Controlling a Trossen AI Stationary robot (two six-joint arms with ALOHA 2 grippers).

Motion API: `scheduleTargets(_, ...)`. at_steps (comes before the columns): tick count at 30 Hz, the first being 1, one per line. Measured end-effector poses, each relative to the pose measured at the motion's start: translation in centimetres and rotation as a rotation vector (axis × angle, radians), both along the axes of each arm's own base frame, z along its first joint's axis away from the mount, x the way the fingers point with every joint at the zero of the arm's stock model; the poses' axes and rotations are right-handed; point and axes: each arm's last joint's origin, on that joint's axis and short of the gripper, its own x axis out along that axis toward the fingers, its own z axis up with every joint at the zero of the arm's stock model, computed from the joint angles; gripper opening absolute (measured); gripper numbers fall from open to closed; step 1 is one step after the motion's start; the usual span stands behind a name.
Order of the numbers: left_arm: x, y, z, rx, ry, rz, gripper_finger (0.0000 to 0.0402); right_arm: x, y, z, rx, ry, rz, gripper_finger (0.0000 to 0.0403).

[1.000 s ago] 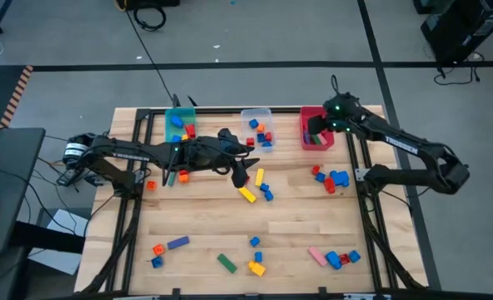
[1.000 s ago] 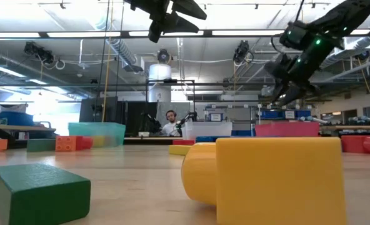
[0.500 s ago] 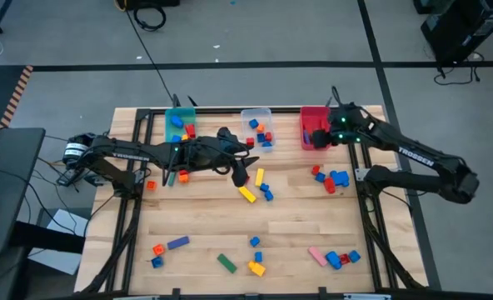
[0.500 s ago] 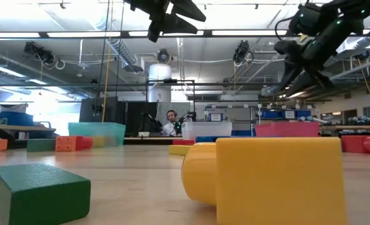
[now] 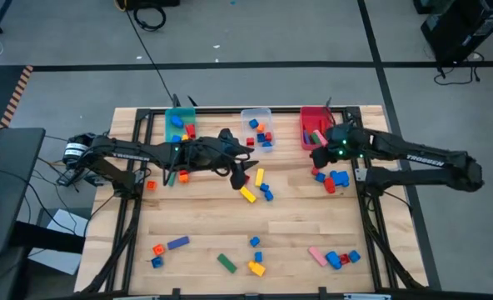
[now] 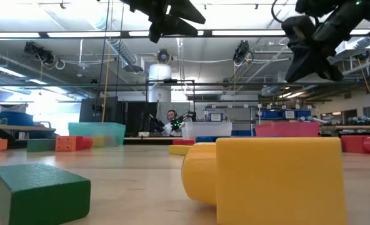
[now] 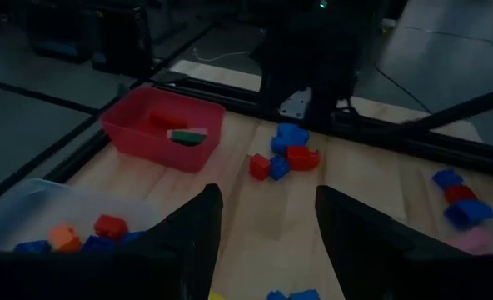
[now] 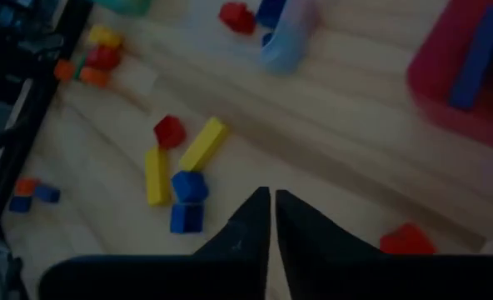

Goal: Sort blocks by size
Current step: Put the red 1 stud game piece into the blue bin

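The blocks lie scattered over the wooden table: two yellow bars [image 5: 259, 177] and blue ones at the middle, a red and blue cluster [image 5: 331, 178] at the right, and more along the near edge [image 5: 256, 267]. My left gripper [image 5: 240, 175] hangs open above the table's middle with nothing between its fingers [image 7: 267, 237]. My right gripper [image 5: 320, 155] is shut and empty [image 8: 269, 212], high above the table [image 6: 305, 65], just on the near side of the red bin [image 5: 304, 137].
Three bins stand in a row at the far edge: teal [image 5: 168, 117], clear [image 5: 245, 117] and red, each with a few blocks inside. A green-topped bar [image 7: 186, 133] lies in the red bin. A black frame rail [image 5: 371, 233] runs along the table's right side.
My right gripper has drawn back from above the red bin toward the table's near edge, tipping further downward, and its fingers have shut on nothing. My left gripper has stayed in place, open.
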Motion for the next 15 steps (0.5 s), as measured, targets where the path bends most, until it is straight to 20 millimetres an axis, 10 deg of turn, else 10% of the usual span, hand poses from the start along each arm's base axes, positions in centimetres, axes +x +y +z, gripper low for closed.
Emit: scheduleTargets(15, -5.3, 0.3, 4.0, 0.073, 0.009, 0.095, 0.0204, 3.5, 5.4, 2.9, -0.052, 0.246, 0.187, 0.0011)
